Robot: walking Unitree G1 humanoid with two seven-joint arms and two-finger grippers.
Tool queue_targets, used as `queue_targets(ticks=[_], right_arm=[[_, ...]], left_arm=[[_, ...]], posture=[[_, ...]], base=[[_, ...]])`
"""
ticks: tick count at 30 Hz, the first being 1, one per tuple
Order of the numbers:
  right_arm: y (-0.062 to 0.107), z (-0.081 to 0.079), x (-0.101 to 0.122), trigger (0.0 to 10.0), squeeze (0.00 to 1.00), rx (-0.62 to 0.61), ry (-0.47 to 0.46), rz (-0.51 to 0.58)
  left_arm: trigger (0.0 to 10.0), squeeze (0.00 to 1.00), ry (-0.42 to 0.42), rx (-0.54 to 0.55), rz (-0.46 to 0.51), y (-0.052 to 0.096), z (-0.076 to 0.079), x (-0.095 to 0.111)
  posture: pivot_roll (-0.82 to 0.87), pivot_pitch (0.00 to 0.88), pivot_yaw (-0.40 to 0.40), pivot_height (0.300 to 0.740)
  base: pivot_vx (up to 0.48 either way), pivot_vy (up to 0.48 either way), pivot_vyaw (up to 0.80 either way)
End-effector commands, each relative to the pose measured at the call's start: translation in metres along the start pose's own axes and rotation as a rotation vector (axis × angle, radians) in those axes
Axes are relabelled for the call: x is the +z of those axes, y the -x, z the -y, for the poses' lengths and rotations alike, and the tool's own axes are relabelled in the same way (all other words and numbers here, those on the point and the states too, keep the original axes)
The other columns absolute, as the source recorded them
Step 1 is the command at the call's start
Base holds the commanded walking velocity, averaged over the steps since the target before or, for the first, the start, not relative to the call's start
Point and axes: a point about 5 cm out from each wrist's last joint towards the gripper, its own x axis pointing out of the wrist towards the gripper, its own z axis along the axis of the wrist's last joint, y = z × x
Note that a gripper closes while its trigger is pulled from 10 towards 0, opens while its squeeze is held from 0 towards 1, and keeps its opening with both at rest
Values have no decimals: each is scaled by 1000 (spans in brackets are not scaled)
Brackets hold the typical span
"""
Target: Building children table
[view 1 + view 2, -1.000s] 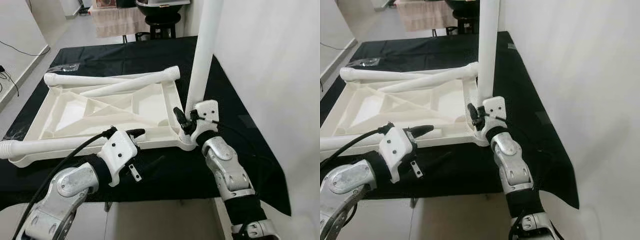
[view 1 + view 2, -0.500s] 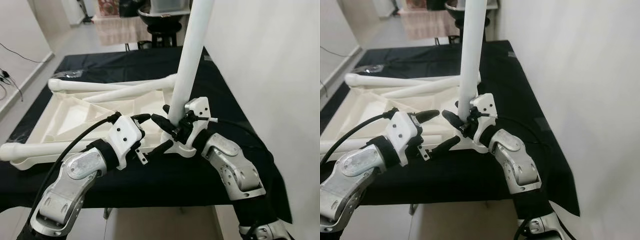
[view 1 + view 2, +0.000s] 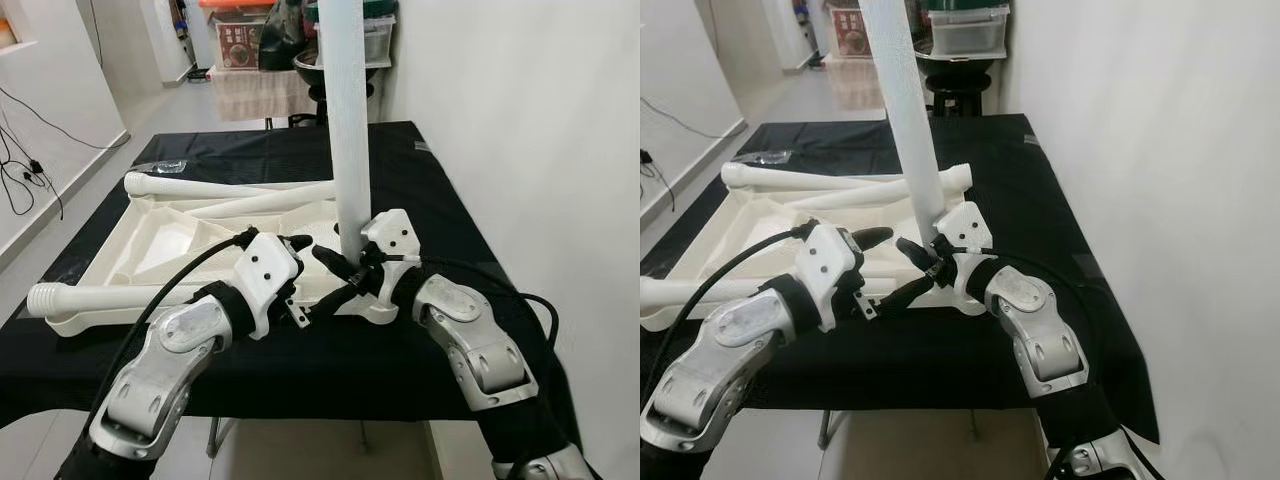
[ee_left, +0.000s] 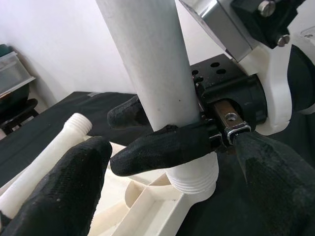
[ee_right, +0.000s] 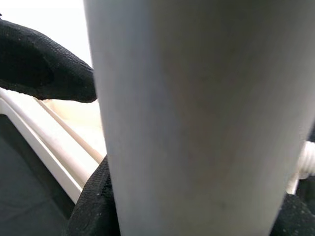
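White plastic tabletop (image 3: 150, 250) lies upside down on the black-covered table; one leg (image 3: 347, 120) stands in its near right corner socket, three legs lie loose. Left wrist view: right gripper (image 4: 162, 135) pinches that leg above its threads. Left gripper (image 3: 320, 270) spread, just beside.

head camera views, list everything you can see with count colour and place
tabletop: 1, white, upside down on the black cloth
upright leg: 1, white, standing in the tabletop's near right corner socket
loose legs: 3, white, two lying across the far side, one along the near left edge
black cloth: 1, covering the work table
storage boxes: stacked, far end of room
left gripper: open, beside the upright leg's base
right gripper: shut on upright leg, just above the socket
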Motion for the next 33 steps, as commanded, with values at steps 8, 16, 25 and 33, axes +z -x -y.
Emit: queue_targets(ticks=[8, 16, 25, 33], right_arm=[[-16, -27, -42, 10000, 0, 52, -112, -178], [-11, 4, -54, 10000, 0, -172, -334, -196], [-5, 13, -50, 10000, 0, -159, -302, -128], [-2, -6, -42, 10000, 0, 3, -200, -59]], left_arm=[[10000, 0, -25, 87, 176, -9, -11, 33], [10000, 0, -14, 87, 187, -7, -13, 34], [10000, 0, 15, 105, 204, -7, -15, 35], [10000, 0, 61, 155, 242, -8, -27, 41]], posture=[[27, 0, 17, 740], [30, 0, 12, 740], [27, 0, 11, 740], [18, 0, 16, 740]], base=[[0, 0, 0], [0, 0, 0], [0, 0, 0], [0, 0, 0]])
